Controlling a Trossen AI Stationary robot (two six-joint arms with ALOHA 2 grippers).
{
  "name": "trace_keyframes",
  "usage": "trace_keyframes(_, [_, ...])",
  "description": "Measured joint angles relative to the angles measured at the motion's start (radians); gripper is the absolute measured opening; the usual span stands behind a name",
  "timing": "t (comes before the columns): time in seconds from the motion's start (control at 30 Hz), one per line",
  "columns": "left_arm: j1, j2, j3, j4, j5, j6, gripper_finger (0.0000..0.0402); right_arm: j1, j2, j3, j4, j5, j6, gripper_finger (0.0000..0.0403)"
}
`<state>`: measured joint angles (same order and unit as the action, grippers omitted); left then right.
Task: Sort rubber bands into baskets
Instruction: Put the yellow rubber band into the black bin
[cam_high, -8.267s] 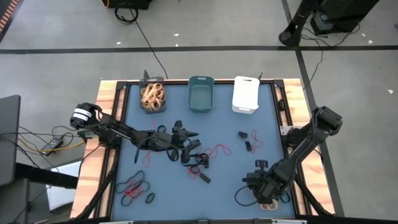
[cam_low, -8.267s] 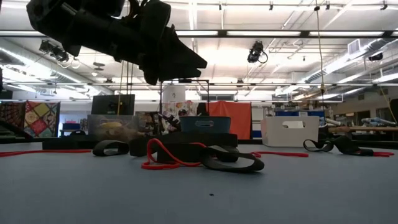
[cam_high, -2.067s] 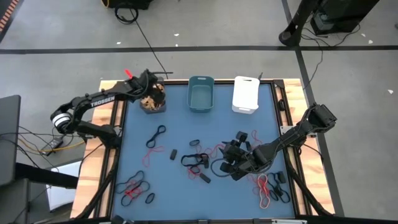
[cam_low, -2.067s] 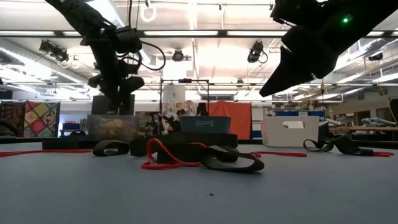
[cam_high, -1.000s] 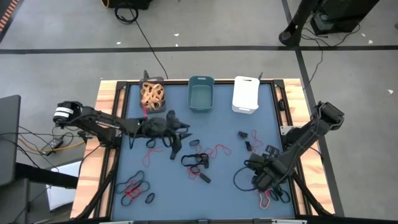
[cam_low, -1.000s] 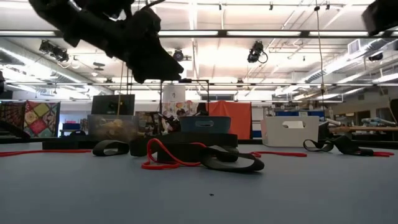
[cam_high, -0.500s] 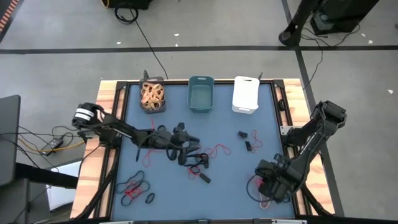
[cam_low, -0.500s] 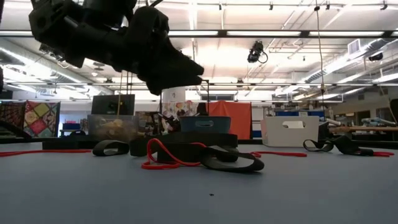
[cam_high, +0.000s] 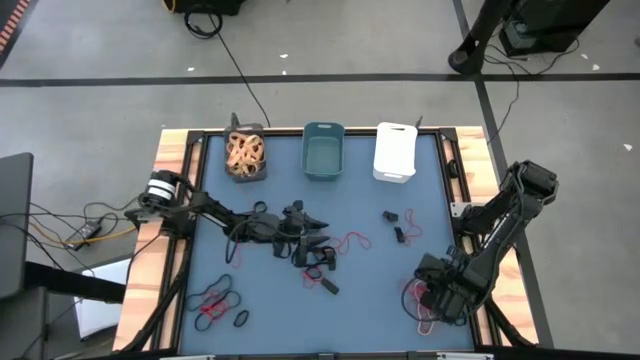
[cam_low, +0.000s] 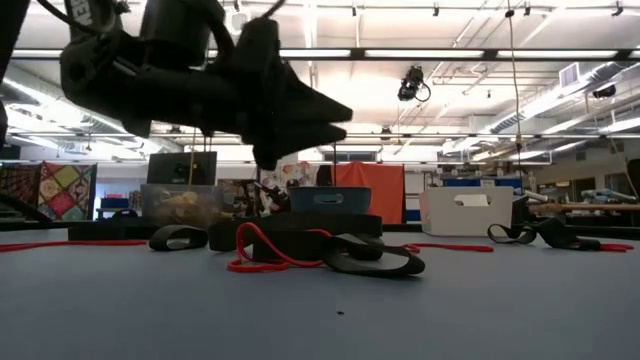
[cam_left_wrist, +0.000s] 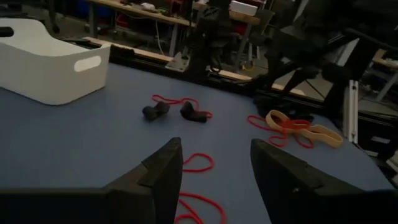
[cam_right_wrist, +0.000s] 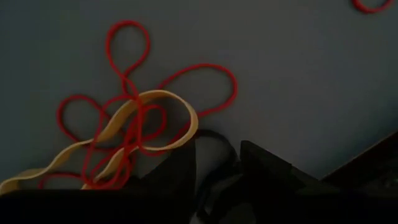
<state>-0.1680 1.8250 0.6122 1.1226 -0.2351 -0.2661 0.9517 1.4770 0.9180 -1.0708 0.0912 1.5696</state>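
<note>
While the left end effector (cam_high: 318, 232) hovers mid-mat, the right end effector (cam_high: 432, 302) crowds the mat's edge (cam_high: 452, 322).

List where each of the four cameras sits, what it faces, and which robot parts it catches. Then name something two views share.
High: overhead, straight down on the table; both arms.
Low: tabletop height, level toward the room; left gripper overhead.
Left wrist: faces white basket; own open fingers.
Right wrist: looks down on tan band among red bands; own fingers.
Shared: white basket, high and left wrist.
</note>
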Motion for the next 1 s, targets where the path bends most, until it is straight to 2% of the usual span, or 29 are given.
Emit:
trace_keyframes(0.13, [0.000,0.041,0.035,0.000,0.002,0.000,0.0193,-0.032,-0.015,0.000,0.005,-0.091,-0.003,0.0138])
trace_keyframes(0.23, [0.000,0.061,0.057,0.000,0.005,0.001,0.0193,-0.039,-0.013,0.000,0.030,-0.117,-0.002,0.0137])
trace_keyframes(0.73, [-0.003,0.068,0.122,-0.066,0.121,0.073,0.0193,-0.035,-0.004,-0.002,0.080,-0.059,0.013,0.0139])
trace_keyframes(1.0, [-0.004,0.068,0.130,-0.079,0.121,0.079,0.0193,-0.035,-0.004,-0.101,0.252,-0.037,0.008,0.0139])
